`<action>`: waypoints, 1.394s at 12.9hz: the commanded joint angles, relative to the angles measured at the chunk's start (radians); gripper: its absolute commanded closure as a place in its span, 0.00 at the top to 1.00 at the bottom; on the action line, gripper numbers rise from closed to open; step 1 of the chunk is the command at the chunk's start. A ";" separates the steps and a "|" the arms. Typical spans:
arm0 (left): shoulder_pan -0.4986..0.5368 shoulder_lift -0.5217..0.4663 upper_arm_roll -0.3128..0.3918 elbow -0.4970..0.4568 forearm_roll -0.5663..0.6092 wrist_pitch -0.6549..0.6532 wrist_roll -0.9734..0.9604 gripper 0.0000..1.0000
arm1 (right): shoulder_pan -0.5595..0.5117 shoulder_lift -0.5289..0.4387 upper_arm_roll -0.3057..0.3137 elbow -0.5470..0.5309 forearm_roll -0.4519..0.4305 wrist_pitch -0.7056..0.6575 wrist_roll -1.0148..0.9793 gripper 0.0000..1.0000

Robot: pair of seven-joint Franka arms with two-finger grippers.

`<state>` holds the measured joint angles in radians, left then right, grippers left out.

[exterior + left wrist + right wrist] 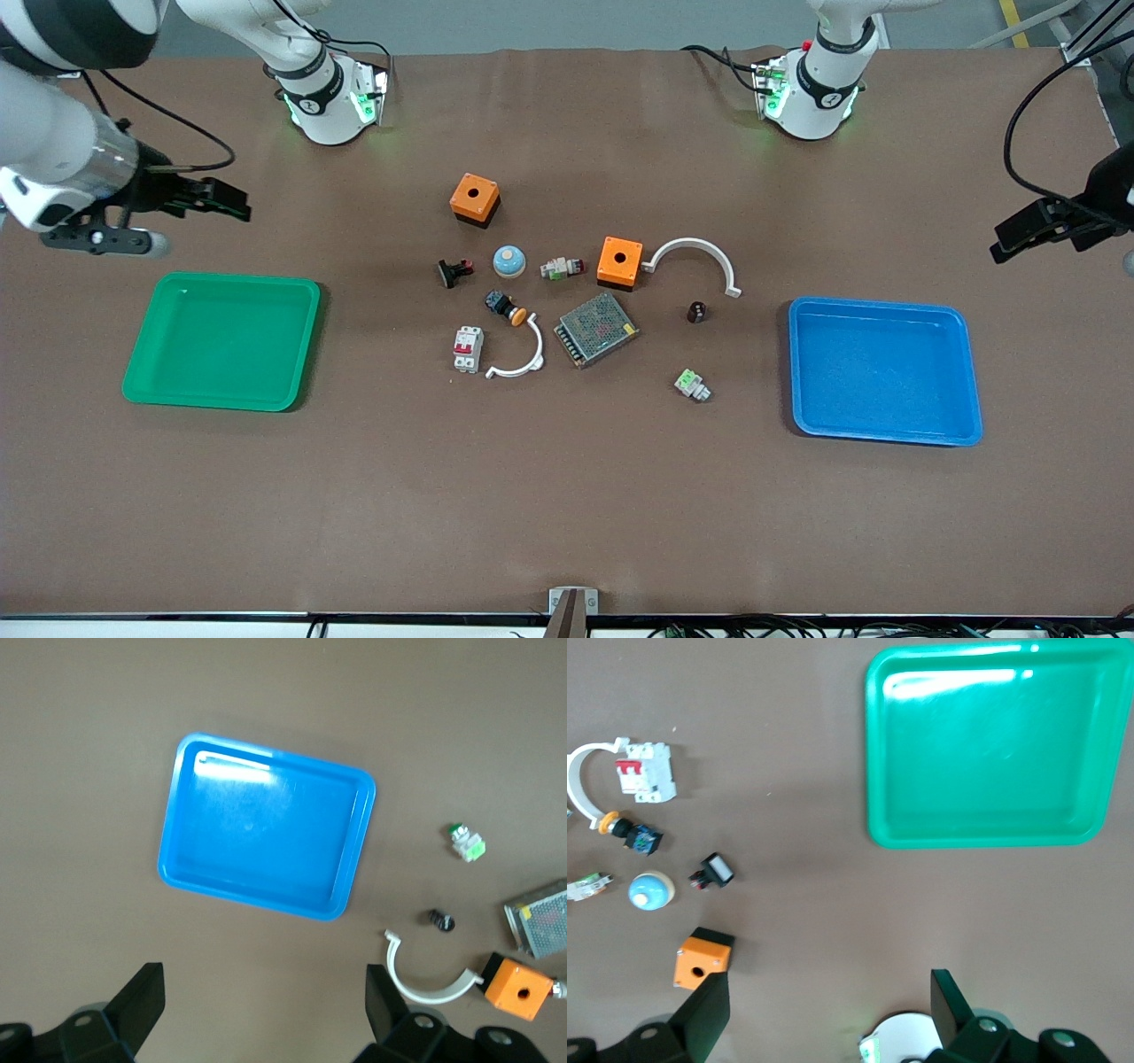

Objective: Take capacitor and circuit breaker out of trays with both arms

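Note:
The capacitor (697,311), a tiny black cylinder, stands on the table between the metal power supply and the blue tray (877,304); it also shows in the left wrist view (440,920). The breaker (468,348), a white block with red levers, lies at the parts cluster's edge toward the green tray (221,278); it also shows in the right wrist view (647,773). My left gripper (1010,237) (263,992) is open and empty over bare table by the blue tray (266,828). My right gripper (232,202) (830,997) is open and empty over bare table by the green tray (983,753).
Mid-table lie two orange boxes (474,198) (619,261), a meshed power supply (596,330), two white arcs (700,248) (523,363), a blue dome (509,260), an orange-capped push-button (507,307), a black-and-red switch (454,272) and two white-and-green connectors (562,267) (692,385).

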<state>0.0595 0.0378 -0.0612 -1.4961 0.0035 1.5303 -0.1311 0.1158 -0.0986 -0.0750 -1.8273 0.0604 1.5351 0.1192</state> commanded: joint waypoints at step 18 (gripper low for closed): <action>-0.013 -0.161 -0.048 -0.135 -0.010 -0.025 0.123 1.00 | -0.108 0.169 0.023 0.384 -0.048 0.007 -0.171 1.00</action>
<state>0.0477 -0.0923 -0.1075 -1.6103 -0.0260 1.5118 -0.0151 0.0220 0.0639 -0.0669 -1.4614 0.0161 1.5504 -0.0432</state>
